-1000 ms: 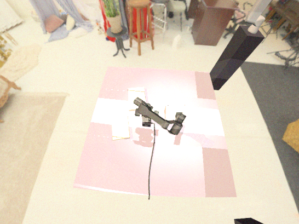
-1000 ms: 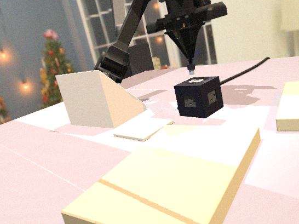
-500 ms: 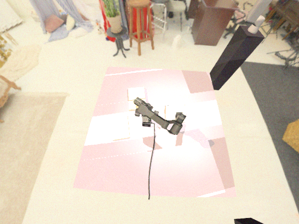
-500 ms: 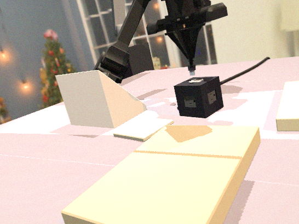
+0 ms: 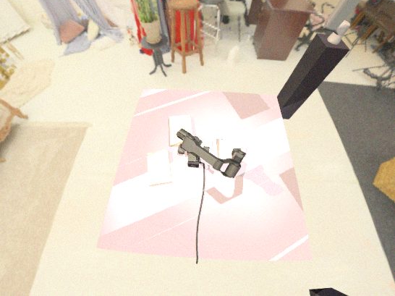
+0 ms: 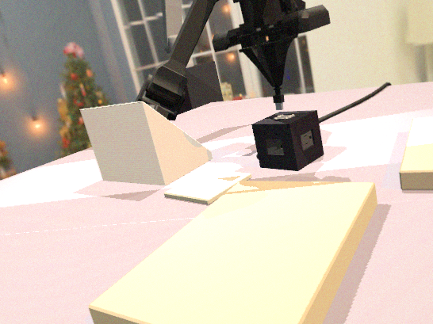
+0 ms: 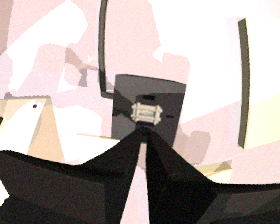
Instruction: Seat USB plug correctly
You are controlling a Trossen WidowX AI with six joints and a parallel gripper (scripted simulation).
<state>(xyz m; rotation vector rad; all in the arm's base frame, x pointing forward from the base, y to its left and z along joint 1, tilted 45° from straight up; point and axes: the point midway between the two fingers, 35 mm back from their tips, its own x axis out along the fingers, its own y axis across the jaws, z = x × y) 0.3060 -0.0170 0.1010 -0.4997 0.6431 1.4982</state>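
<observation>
The black power cube (image 5: 193, 164) (image 6: 287, 147) (image 7: 172, 97) stands upright on the pink table, with a pale socket plate (image 6: 285, 116) (image 7: 146, 114) on its top. My gripper (image 6: 278, 87) (image 7: 144, 135) points down and is shut on the USB plug (image 6: 279, 99) (image 7: 144, 129), a small dark body with a metal tip facing down. In the exterior view the metal tip shows just above the cube's top, apart from the socket plate. Which way round the plug is turned cannot be told. The fingertips and plug partly cover the cube's top in the wrist view.
A black cable (image 5: 199, 214) (image 6: 357, 104) (image 7: 102, 45) runs from the cube across the table. A pale wedge block (image 6: 123, 147) (image 7: 47, 132) stands beside a thin flat slab (image 6: 202, 188). A large yellow slab (image 6: 254, 250) lies near the cube; another pale slab (image 6: 424, 159) (image 7: 265, 90) lies across from the wedge.
</observation>
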